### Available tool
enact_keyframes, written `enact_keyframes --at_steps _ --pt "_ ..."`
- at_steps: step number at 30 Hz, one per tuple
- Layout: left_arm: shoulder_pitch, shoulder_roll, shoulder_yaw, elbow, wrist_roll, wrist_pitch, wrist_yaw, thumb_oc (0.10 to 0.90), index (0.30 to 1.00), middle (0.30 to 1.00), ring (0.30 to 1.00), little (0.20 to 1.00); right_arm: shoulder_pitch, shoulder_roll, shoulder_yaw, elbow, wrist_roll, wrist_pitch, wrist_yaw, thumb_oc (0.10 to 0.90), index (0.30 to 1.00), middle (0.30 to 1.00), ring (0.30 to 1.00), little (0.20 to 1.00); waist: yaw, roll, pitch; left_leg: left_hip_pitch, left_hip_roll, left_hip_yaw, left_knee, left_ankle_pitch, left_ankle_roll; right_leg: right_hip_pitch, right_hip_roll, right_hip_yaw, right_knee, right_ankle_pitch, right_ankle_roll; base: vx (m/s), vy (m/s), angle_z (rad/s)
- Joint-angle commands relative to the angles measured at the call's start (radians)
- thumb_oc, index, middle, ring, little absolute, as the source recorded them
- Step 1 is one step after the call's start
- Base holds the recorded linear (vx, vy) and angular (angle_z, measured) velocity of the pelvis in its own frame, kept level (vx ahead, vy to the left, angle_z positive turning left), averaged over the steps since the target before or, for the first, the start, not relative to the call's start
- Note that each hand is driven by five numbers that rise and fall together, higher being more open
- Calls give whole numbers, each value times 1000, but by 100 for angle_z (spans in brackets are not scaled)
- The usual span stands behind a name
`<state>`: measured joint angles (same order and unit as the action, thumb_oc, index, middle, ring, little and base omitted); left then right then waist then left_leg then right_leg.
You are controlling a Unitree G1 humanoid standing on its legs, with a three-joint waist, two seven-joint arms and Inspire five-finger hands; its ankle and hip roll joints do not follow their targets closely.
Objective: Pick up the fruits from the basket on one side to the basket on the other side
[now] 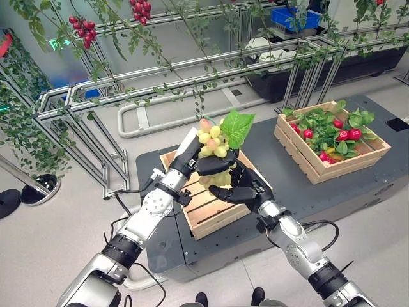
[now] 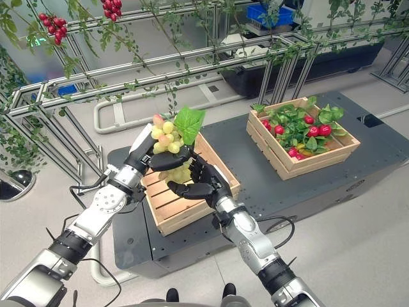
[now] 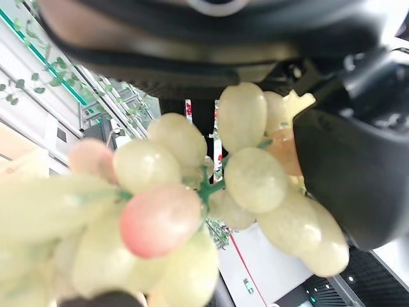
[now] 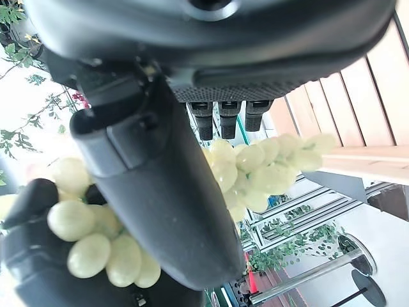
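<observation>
Grapes (image 1: pixel 212 142) hang upright, leaf up, in left hand (image 1: pixel 192 153).

A pale grey floor (image 1: pixel 51 224) lay around a low dark desk (image 1: pixel 383 185). Behind its far edge ran a silver metal frame (image 1: pixel 192 80) hung with green vines (image 1: pixel 25 128) and red berry clusters (image 1: pixel 83 31).

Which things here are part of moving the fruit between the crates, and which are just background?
Part of the job:
- grape bunch
- left hand holding the bunch and right hand, open around its lower part
- near wooden crate
- far wooden crate with red fruits

Background:
- metal frame
- hanging vines
- blue bin
</observation>
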<state>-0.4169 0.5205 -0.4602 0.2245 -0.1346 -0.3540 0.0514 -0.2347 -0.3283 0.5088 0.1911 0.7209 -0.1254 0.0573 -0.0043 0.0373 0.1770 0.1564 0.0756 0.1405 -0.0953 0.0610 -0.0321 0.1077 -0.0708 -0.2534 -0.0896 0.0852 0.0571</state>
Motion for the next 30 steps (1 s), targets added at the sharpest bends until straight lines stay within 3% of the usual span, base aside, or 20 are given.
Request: enact_keyframes --at_steps 1,9,18,19,20,22,30 --pt "-106 -38 -3 -41 -94 -79 8 400 300 300 300 300 -85 80 16 -63 61 -65 16 800 900 900 900 900 10 -26 -110 19 -40 -14 8 -114 4 86 -30 1 2 -122 9 0 0 0" --pt "-97 -60 -21 -58 -150 -93 -68 400 300 300 300 300 -87 95 35 -71 150 -20 70 800 900 900 900 900 12 -31 -113 20 -39 -16 8 -115 6 86 -29 5 2 -120 10 4 0 0" --pt "-109 -81 -56 -65 -163 -50 -109 400 300 300 300 300 -108 124 42 -76 208 -61 89 800 900 900 900 900 16 -34 -116 24 -39 -18 8 -118 8 88 -29 4 2 -118 12 0 0 0" --pt "-104 -81 -57 -57 -162 -50 -108 400 300 300 300 300 -110 126 37 -87 205 -79 85 709 764 764 764 764 16 -34 -117 24 -39 -18 8 -119 9 87 -28 6 2 -118 12 0 0 0" --pt "-101 -81 -55 -54 -165 -48 -109 400 300 300 300 300 -111 125 32 -95 202 -88 79 538 507 507 507 507 16 -34 -117 24 -38 -18 8 -119 9 87 -28 7 2 -118 13 0 0 0" --pt "-97 -82 -53 -48 -165 -49 -108 400 300 300 300 300 -114 125 26 -102 198 -98 69 400 300 300 300 300 16 -34 -117 25 -38 -18 8 -120 10 87 -28 7 2 -117 13 0 0 0" --pt "-70 -85 -27 -32 -152 -48 -91 400 300 300 300 300 -103 128 -9 -103 193 -127 32 400 300 300 300 300 17 -34 -121 24 -37 -17 8 -122 12 83 -30 11 2 -116 14 0 0 0"
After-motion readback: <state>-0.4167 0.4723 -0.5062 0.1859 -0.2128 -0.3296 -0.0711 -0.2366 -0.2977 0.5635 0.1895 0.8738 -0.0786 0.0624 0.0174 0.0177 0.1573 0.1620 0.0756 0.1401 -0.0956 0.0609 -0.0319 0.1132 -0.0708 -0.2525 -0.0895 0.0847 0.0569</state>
